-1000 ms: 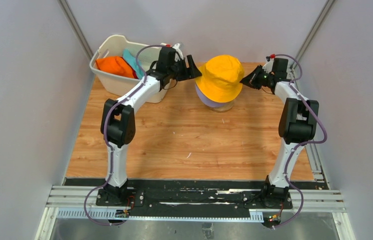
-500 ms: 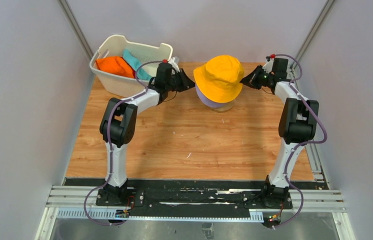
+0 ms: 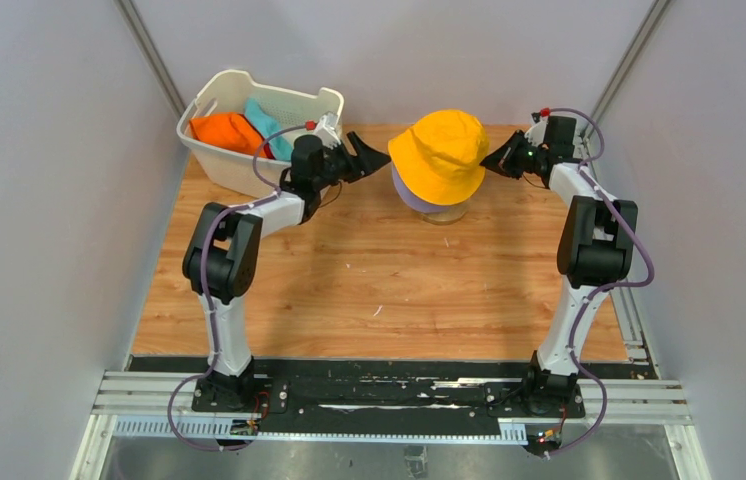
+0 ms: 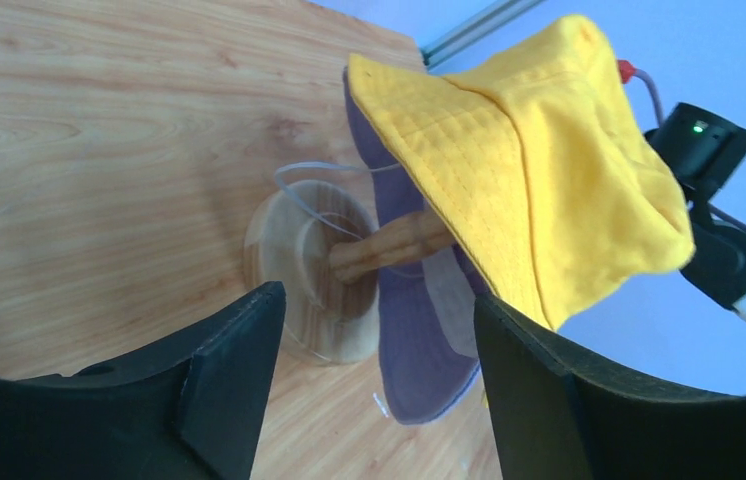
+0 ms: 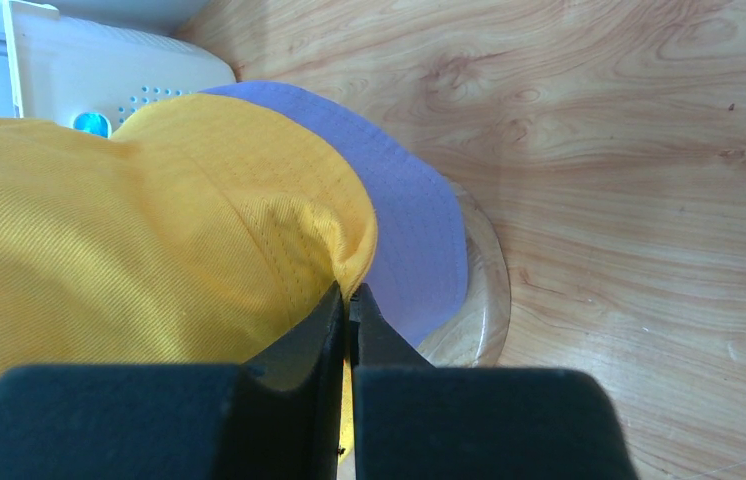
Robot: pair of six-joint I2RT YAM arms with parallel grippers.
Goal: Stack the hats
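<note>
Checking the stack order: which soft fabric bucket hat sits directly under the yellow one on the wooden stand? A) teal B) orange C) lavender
C: the lavender bucket hat shows beneath the yellow bucket hat on the wooden stand; the orange hat and teal hat lie in the white plastic basket.

A stand [image 3: 444, 213] sits at the back of the counter [image 3: 379, 290]. The top hat [image 3: 444, 150] lies on the lower hat [image 3: 406, 192], both on the stand. Left of it, a basket [image 3: 211, 165] has more hats [image 3: 229, 130] inside.
</note>
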